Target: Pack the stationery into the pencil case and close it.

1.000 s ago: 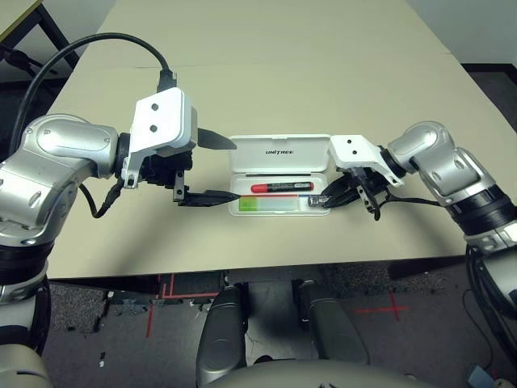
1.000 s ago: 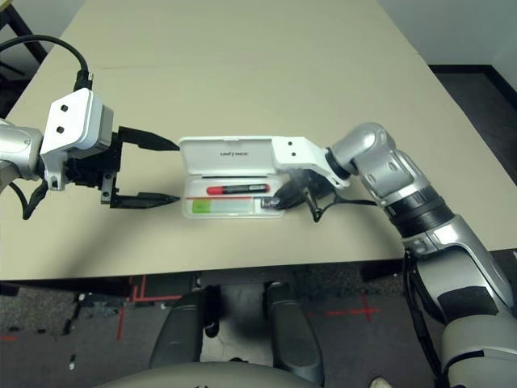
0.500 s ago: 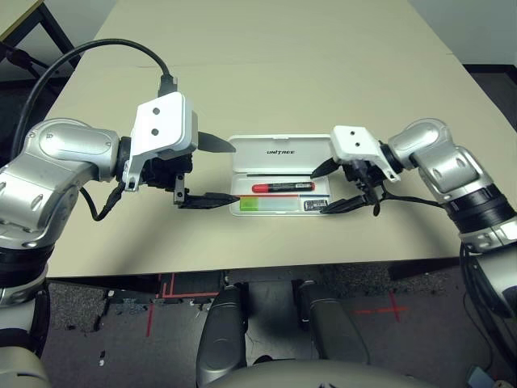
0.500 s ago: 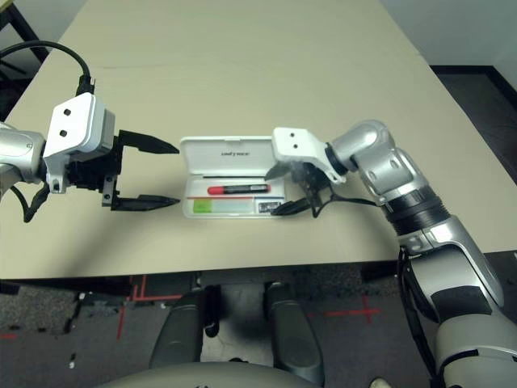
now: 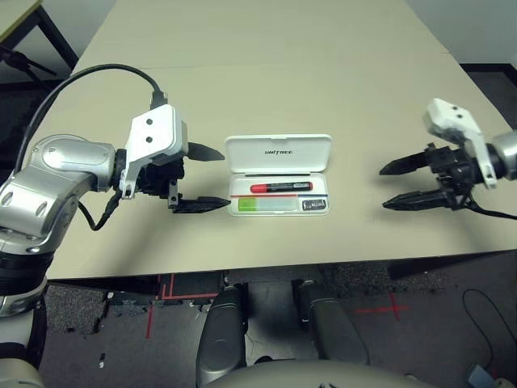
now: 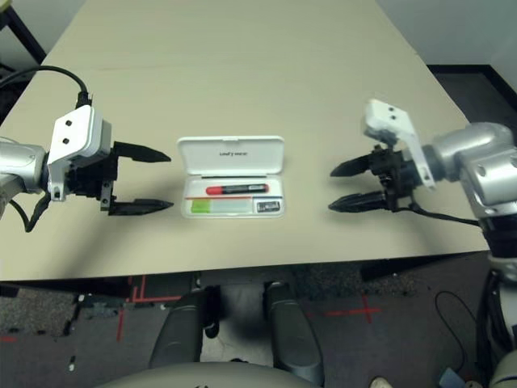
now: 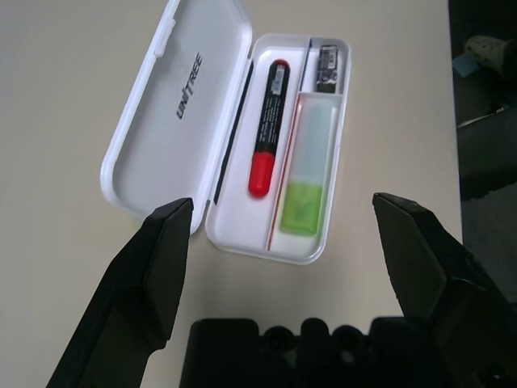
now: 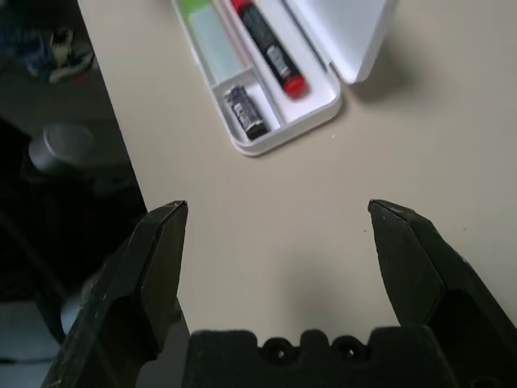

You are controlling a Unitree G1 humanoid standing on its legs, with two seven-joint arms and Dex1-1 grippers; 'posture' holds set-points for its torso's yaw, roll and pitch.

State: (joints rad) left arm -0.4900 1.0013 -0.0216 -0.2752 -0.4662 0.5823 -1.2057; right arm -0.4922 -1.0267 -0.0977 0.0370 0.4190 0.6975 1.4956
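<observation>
The white pencil case (image 5: 236, 159) lies open at the table's middle, lid (image 7: 181, 105) folded back. Inside it lie a red marker (image 5: 281, 187), a pale-green stick (image 5: 271, 204) and a small black-and-silver piece (image 5: 313, 205). My left gripper (image 5: 210, 178) hovers open just left of the case, fingers pointing at it. Well off to the right of the case, my right gripper (image 5: 394, 186) hangs open with nothing between its fingers. In the left wrist view the marker (image 7: 266, 126), green stick (image 7: 308, 177) and small piece (image 7: 327, 65) each sit in the case's tray.
The tan table (image 5: 266, 73) stretches far behind the case. Its front edge (image 5: 266, 269) runs close below the case and both grippers. A black cable (image 5: 89, 81) loops over my left arm. Dark floor with red tape marks lies beyond the front edge.
My right gripper has opened at the case's right end, leaving the small black-and-silver piece inside, and drawn far back to the right. My left gripper has eased slightly left, staying open.
</observation>
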